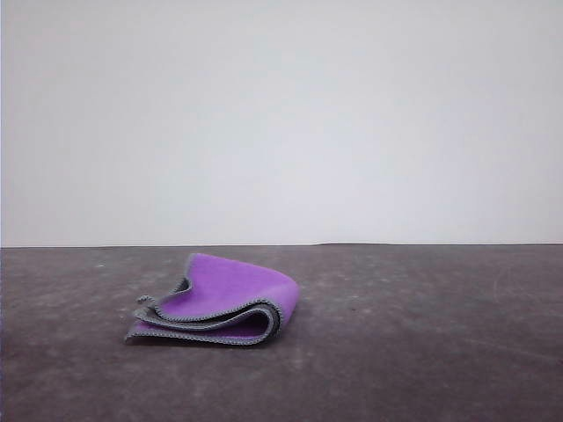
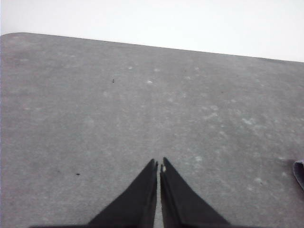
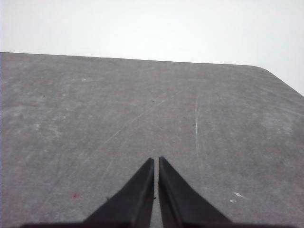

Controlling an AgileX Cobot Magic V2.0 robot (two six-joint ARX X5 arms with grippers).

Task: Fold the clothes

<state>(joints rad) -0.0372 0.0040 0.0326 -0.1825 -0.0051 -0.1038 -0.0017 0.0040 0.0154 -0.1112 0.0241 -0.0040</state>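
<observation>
The cloth (image 1: 220,303) lies folded on the dark grey desk (image 1: 422,334), left of centre in the lower half of the front view. Its purple face is turned outward over the top, and the layered grey stitched edges open toward the left of the frame, with the rounded fold on the right.

In the left wrist view the left gripper (image 2: 158,167) hangs over bare desk, its jaws pressed almost together with a hairline gap between the tips. A dark grey sliver at the right edge of that frame (possibly the cloth's border) is too small to identify.

The right wrist view shows the right gripper (image 3: 156,161) above scratched desk surface, jaws likewise pressed together, pinching nothing.
</observation>
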